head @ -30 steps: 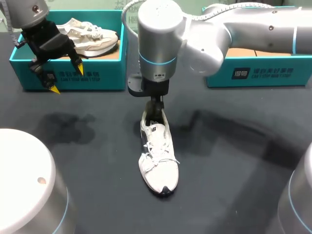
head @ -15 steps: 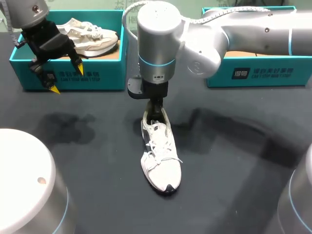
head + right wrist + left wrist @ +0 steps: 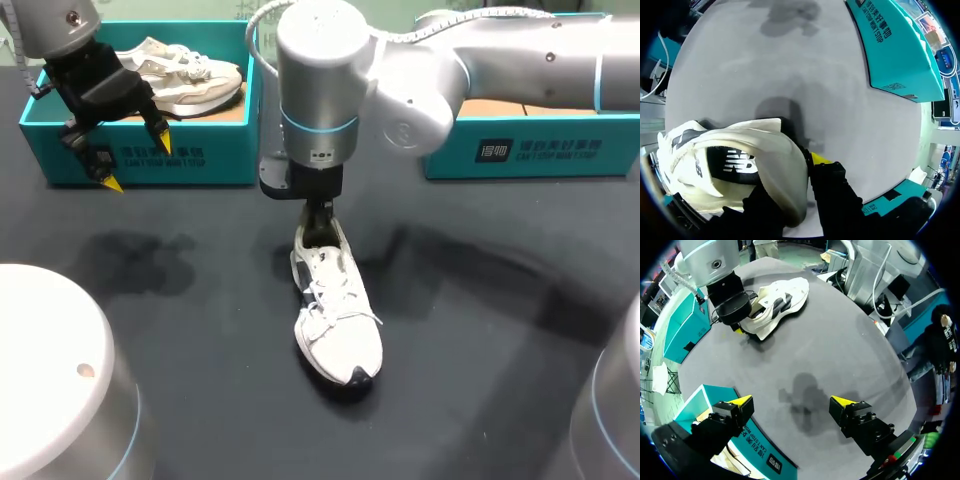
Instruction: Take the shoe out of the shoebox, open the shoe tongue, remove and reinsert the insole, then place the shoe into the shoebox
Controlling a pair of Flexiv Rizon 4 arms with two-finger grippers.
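- Gripping the white shoe (image 3: 338, 325) by its heel, my right claw (image 3: 318, 212) is clenched on it. The right wrist view shows one yellow-tipped finger (image 3: 820, 159) against the outside of the heel collar and the other inside the shoe.
- The shoe is out on the dark worktop (image 3: 480, 330), laces up, toe pointing toward me and angled a little to my right. I cannot tell whether the sole rests flat.
- Behind it, the right shoebox (image 3: 540, 150) stands on my right arm's side of the worktop.
- The left shoebox (image 3: 220, 160) holds a second shoe (image 3: 180, 70).
- My left claw (image 3: 137, 162) is released, fingers spread wide, hanging over that box's front wall and grasping nothing.
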